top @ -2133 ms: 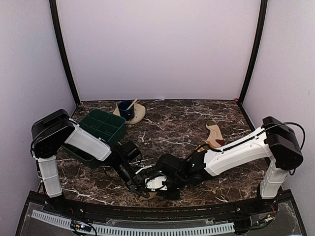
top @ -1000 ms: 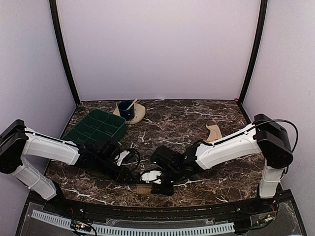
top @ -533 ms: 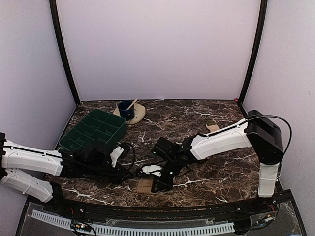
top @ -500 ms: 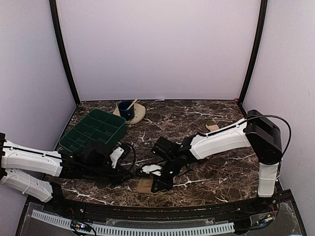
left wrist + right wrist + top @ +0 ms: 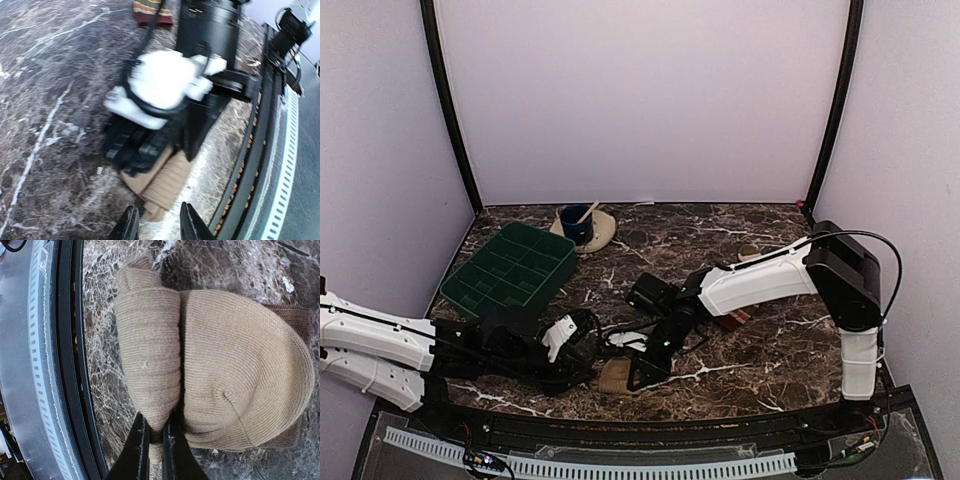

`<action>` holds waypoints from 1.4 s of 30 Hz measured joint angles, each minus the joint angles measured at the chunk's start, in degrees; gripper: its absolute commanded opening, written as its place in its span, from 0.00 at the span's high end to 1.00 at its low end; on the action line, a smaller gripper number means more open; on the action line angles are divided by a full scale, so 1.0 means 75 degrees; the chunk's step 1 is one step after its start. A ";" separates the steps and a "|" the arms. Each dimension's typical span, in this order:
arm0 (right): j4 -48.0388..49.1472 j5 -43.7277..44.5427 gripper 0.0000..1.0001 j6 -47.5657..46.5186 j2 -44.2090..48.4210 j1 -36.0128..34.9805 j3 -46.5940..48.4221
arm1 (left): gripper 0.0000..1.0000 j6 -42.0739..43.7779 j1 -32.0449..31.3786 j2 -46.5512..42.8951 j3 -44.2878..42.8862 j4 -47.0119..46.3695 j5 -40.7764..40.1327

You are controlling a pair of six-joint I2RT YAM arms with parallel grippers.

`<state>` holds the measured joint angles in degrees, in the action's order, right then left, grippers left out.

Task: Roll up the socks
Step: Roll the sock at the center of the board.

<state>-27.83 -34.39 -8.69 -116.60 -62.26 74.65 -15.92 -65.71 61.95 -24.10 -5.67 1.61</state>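
The plain tan sock (image 5: 615, 376) lies near the table's front edge, partly rolled. In the right wrist view its roll (image 5: 147, 355) lies beside the flat toe part (image 5: 240, 375). My right gripper (image 5: 156, 452) is shut on the end of the roll, and in the top view it (image 5: 638, 374) sits over the sock. My left gripper (image 5: 159, 230) is open, just short of the tan sock (image 5: 160, 187) and not touching it; it also shows in the top view (image 5: 588, 366). The striped sock (image 5: 733, 320) lies mostly hidden under my right forearm; its end shows in the left wrist view (image 5: 152, 7).
A green compartment tray (image 5: 510, 265) stands at the left. A blue cup with a spoon (image 5: 578, 225) sits on a tan dish behind it. The table's black front rail (image 5: 70, 365) runs right beside the sock roll.
My left arm has dropped low and drawn back left, off the tan sock. My right arm has swung left, over the striped sock, its gripper staying on the tan sock.
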 measured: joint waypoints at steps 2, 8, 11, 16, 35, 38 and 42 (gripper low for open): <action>-0.0047 -0.0082 0.99 0.0000 -0.0041 0.0026 0.0038 | 0.69 0.0108 -0.0239 0.0119 -0.0012 -0.0003 -0.0012; -0.0169 -0.0300 0.98 -0.0006 -0.0134 0.0099 0.0128 | 0.68 0.0460 -0.0828 0.1014 -0.0213 0.0070 -0.0146; -0.0233 -0.0364 0.98 -0.0029 -0.0169 0.0111 0.0175 | 0.67 0.0647 -0.1000 0.1419 -0.0440 0.0131 -0.0227; -0.0286 -0.0420 0.98 -0.0044 -0.0187 0.0125 0.0192 | 0.66 0.0933 -0.1128 0.1714 -0.0676 0.0146 -0.0382; -0.0446 -0.0560 0.98 -0.0117 -0.0254 0.0160 0.0268 | 0.63 0.2057 -0.1329 0.2664 -0.1096 0.0189 -0.1486; -0.0481 -0.0589 0.98 -0.0122 -0.0271 0.0163 0.0289 | 0.63 0.2159 -0.1332 0.2760 -0.1166 0.0189 -0.1574; -0.0525 -0.0615 0.98 -0.0154 -0.0289 0.0175 0.0315 | 0.63 0.2302 -0.1335 0.2786 -0.1172 0.0160 -0.1647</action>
<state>-31.77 -39.00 -9.85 -118.76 -60.95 77.01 1.34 -75.72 82.85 -32.88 -4.47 -10.74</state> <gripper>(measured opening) 0.054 0.371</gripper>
